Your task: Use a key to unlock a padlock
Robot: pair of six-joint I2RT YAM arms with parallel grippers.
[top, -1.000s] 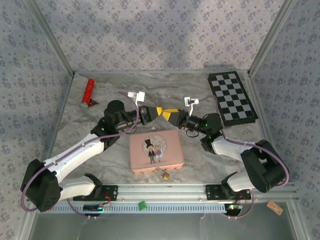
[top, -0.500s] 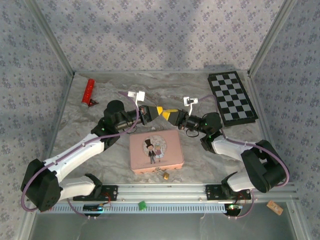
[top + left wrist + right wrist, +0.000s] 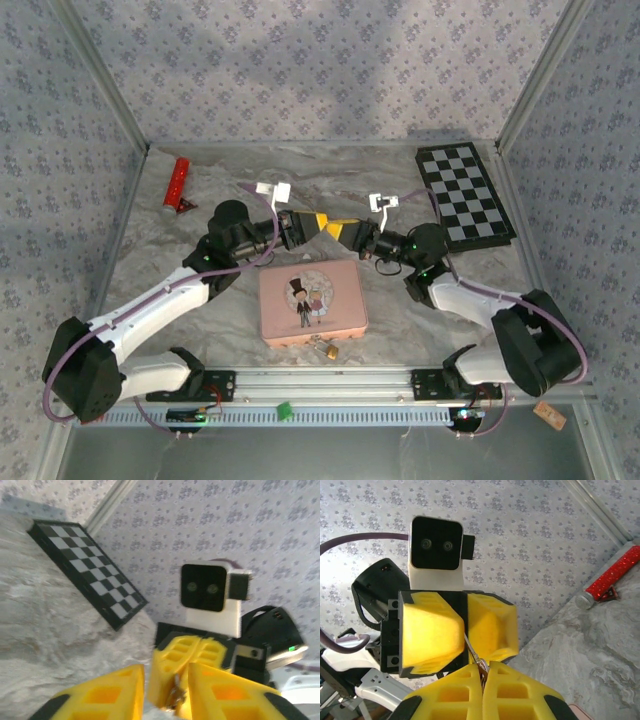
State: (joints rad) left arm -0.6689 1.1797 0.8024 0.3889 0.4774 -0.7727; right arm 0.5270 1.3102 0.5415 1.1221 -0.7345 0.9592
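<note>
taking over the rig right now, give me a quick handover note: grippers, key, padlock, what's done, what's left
Right gripper: shut on the key, held in the air just beyond the far edge of the pink tin.
Left gripper: tip to tip with the right one, at the key's other end. It is opening, letting go of the key.
Padlock: on the table at the tin's near edge, no gripper on it. It is too small to tell whether the shackle is open.
Done: key picked up.
Left: settle the key in one gripper, bring it to the padlock, insert, turn.
</note>
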